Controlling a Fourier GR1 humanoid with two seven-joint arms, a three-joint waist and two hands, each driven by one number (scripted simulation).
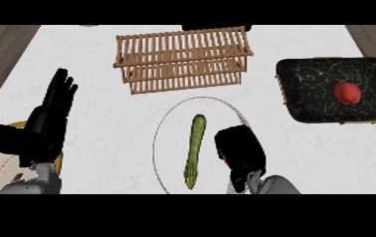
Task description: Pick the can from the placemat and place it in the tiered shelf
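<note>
Right hand (pixel 239 149) sits near, right of centre, fingers curled down over the right rim of the plate (pixel 163 131). A speck of red shows beneath the palm; whether it is clenched on something I cannot tell, the hand hides it. Just left of it, a green asparagus (pixel 195 149) lies lengthwise on the plate, tip pointing near. Left hand (pixel 51 114) is at the left edge, fingers straight and pointing far, released, holding nothing; a bit of yellow shows beside its wrist. Far from the plate, centre, stands the wooden slatted shelf (pixel 183 57), two tiers, nothing on them. To the right, a dark marbled placemat (pixel 316 89) lies on the white counter (pixel 110 111); the red can (pixel 347 92) rests on its right part, well apart from both hands.
</note>
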